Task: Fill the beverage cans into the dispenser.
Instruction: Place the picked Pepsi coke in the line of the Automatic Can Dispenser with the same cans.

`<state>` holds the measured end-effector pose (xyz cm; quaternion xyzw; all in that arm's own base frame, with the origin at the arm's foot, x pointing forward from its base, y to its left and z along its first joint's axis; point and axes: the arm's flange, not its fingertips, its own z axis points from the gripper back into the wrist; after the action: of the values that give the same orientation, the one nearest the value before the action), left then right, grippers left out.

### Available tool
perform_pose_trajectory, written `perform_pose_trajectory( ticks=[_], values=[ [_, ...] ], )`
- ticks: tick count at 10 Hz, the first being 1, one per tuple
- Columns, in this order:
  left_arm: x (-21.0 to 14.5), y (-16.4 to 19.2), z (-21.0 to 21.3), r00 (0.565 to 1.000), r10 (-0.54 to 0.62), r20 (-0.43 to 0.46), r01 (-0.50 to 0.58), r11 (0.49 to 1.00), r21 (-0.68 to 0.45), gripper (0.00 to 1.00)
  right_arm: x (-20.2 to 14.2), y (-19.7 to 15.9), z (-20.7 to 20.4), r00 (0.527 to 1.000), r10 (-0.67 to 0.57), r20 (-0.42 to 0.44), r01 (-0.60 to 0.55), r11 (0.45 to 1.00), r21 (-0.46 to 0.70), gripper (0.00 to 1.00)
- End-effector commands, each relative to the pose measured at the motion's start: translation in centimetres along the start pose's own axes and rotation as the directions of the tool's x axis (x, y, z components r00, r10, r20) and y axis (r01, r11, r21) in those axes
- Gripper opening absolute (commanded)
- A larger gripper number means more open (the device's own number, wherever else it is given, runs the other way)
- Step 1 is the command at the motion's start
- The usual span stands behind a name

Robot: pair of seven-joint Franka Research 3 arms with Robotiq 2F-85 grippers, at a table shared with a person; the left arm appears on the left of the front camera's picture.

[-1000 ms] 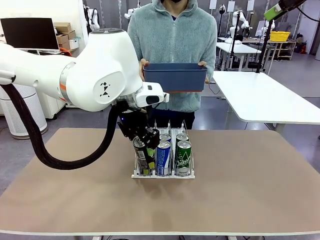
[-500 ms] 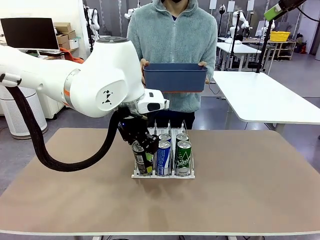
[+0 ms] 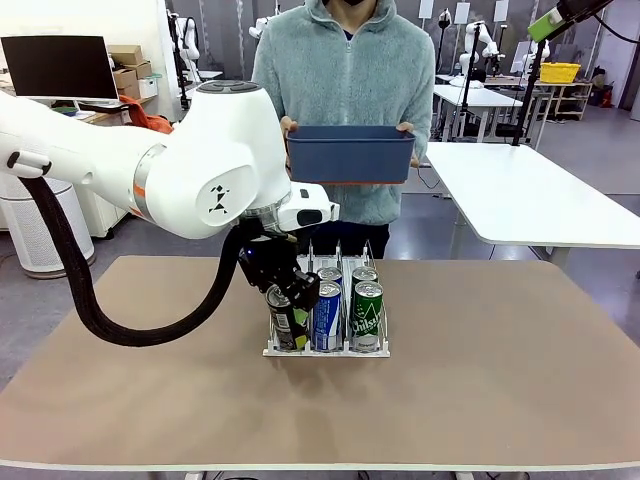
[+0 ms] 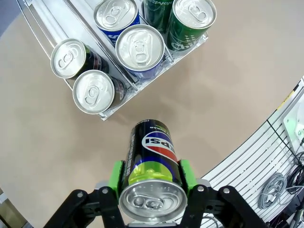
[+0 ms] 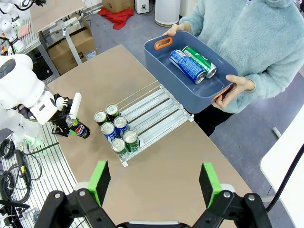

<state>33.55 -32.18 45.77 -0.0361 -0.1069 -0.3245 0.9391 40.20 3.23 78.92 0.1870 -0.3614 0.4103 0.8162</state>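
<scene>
My left gripper (image 4: 151, 176) is shut on a black beverage can (image 4: 152, 152) with a lime patch, lying tilted between the green pads. From the front, this gripper (image 3: 292, 284) holds the can (image 3: 286, 314) low at the near left corner of the dispenser (image 3: 325, 350). The clear dispenser (image 4: 42, 28) has black cans (image 4: 93, 91), blue cans (image 4: 140, 45) and green cans (image 4: 194, 16) standing in its three lanes. From high above, my right gripper (image 5: 154, 183) is open and holds nothing, with the dispenser (image 5: 156, 107) far below it.
A person at the far side holds a dark blue bin (image 3: 350, 153) in both hands above the table's far edge. In the bin (image 5: 161, 59) lie a blue can (image 5: 186, 65) and a green can (image 5: 199, 61). The brown table (image 3: 480, 380) is bare around the dispenser.
The left arm's big joint has swung right, and the gripper has sunk slightly with the black can in it. The person and bin have stayed still.
</scene>
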Motion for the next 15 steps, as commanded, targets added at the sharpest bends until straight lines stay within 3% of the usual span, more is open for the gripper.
perform_pose_trajectory(
  ticks=[1,12,15],
  values=[
    [0.6,0.2,-0.7,0.999,0.044,0.006,-0.044,0.999,0.025,0.58,0.0,0.1,-0.1,1.000,-0.004,0.000,0.004,1.000,0.005,1.00],
    [4.7,5.3,-2.6,0.996,0.082,0.040,-0.084,0.996,0.039,0.58,0.0,0.1,-0.1,1.000,-0.004,0.000,0.004,1.000,0.005,1.00],
    [5.6,6.5,-3.8,0.991,0.110,0.076,-0.117,0.989,0.093,0.58,0.0,0.1,-0.1,1.000,-0.004,0.000,0.004,1.000,0.005,1.00]
  ],
)
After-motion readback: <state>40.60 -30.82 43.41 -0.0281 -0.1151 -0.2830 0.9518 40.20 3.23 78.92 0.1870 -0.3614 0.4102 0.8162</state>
